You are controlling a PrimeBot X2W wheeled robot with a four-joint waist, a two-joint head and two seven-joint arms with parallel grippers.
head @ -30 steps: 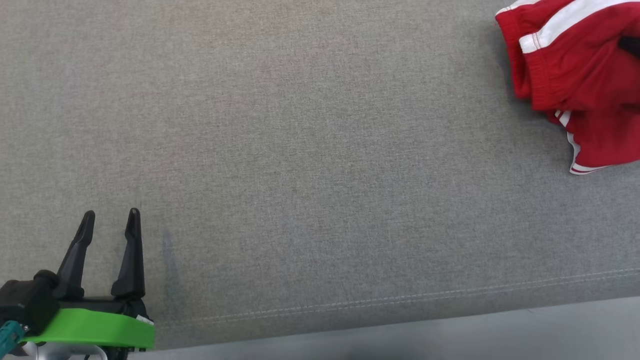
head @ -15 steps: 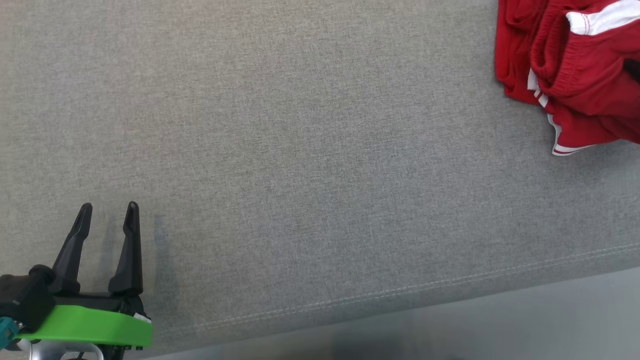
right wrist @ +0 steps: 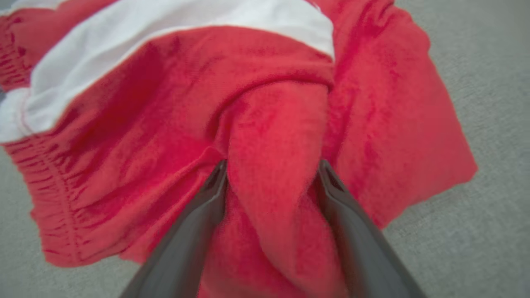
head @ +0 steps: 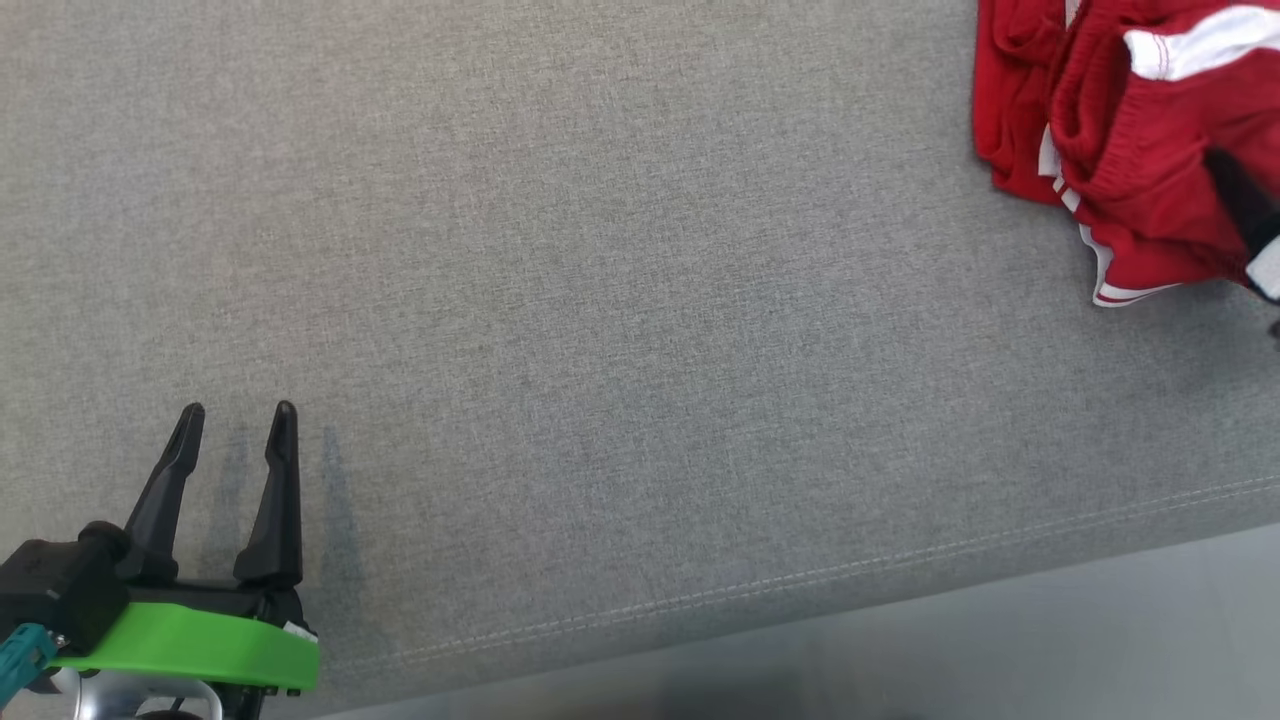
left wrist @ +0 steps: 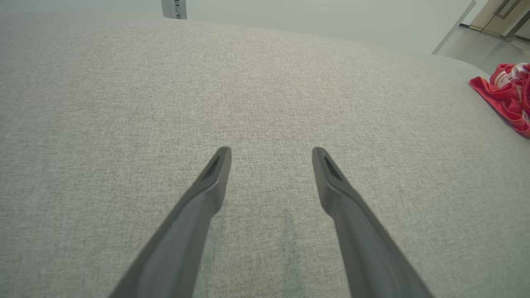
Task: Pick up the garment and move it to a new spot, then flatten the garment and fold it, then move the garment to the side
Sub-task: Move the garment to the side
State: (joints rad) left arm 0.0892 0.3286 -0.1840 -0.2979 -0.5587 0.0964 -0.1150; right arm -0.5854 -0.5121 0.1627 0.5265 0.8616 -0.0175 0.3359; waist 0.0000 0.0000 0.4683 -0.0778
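- lying bunched at the upper right corner of the head view, the red garment (head: 1120, 150) with white stripes sits on a grey fabric surface (head: 640, 300), well apart from the left gripper (head: 238, 410).
- the right gripper (right wrist: 272, 163) stands over the garment (right wrist: 145, 124), its two dark fingers spread wide, with a raised ridge of red cloth between them; the cloth meets the inner side of each finger, but the jaws are not clamped on it.
- one dark finger (head: 1235, 190) of that gripper crosses the garment's right part at the head view's edge.
- the left gripper (left wrist: 271, 151) is over bare grey fabric at the lower left, fingers parted and holding nothing, a green band (head: 190, 650) behind them.
- from the left wrist, the garment (left wrist: 505, 91) shows as a small red heap at the far right edge of the surface.
- a stitched seam (head: 800, 580) runs along the surface's near edge, with pale floor (head: 1000, 660) beyond.
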